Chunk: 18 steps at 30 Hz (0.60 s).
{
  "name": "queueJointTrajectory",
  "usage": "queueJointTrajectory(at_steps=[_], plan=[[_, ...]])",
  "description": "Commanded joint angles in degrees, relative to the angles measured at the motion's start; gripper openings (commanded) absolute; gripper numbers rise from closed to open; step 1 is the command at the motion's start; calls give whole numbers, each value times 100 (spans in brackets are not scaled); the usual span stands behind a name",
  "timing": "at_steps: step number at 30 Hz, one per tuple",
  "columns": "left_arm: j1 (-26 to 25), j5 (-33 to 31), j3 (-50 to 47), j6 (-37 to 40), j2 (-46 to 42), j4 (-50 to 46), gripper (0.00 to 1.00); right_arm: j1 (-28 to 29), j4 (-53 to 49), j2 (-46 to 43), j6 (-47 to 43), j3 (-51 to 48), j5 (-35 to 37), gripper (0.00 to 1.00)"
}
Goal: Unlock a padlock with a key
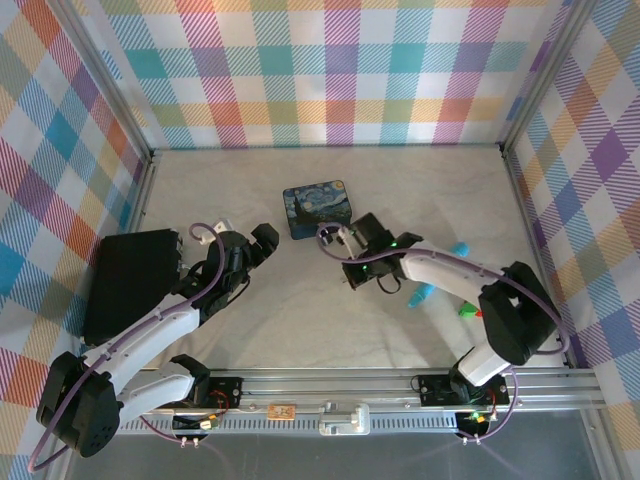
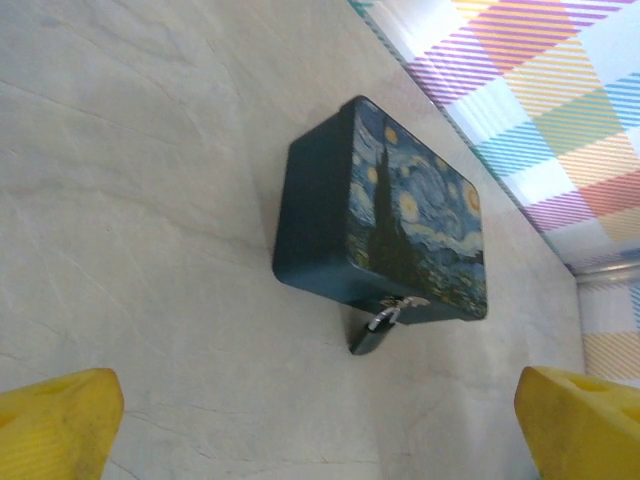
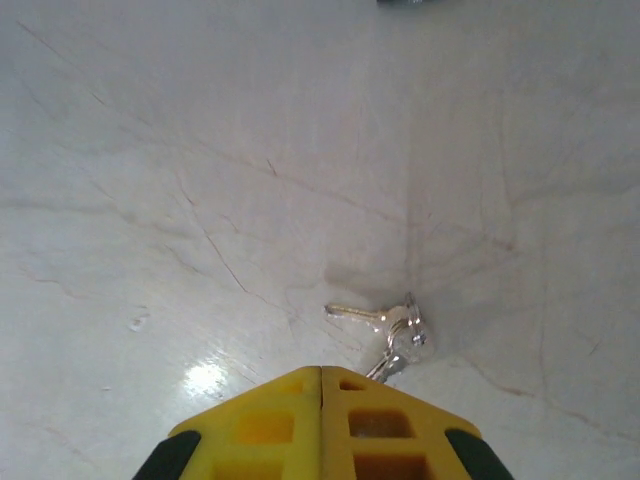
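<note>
The tiny dark padlock hangs by its silvery shackle from the latch on the blue painted tin, its body resting on the table. My left gripper is open, its yellow fingertips wide apart and well short of the padlock. In the top view the left gripper sits left of the tin. The silvery key bunch lies on the table just beyond my right gripper, which is shut. One key runs under its right finger. From above, the right gripper is below the tin.
A black box stands at the left, beside the left arm. A turquoise stick and a red-green block lie near the right arm. Plaid walls enclose the table on three sides; a metal rail runs along the near edge.
</note>
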Motion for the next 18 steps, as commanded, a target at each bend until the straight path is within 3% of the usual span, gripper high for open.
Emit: queueJointTrajectory(at_steps=[1, 3, 5, 7, 11, 13, 18], plan=[[-72, 519, 20, -162, 81, 506, 100, -318, 248, -276, -503, -98, -1206, 0], [-97, 599, 54, -157, 174, 522, 100, -424, 193, -284, -434, -45, -1020, 0], [-116, 562, 61, -145, 224, 511, 100, -435, -33, -117, -214, 122, -370, 0], [-125, 501, 57, -137, 256, 511, 100, -428, -384, 213, 137, 359, 137, 12], [-125, 435, 48, -116, 259, 485, 100, -284, -515, 705, 180, 490, 378, 25], [-125, 421, 52, -108, 234, 438, 100, -212, -522, 880, 115, 530, 628, 37], [-125, 349, 30, -101, 142, 327, 100, -183, -487, 1154, 93, 627, 715, 44]])
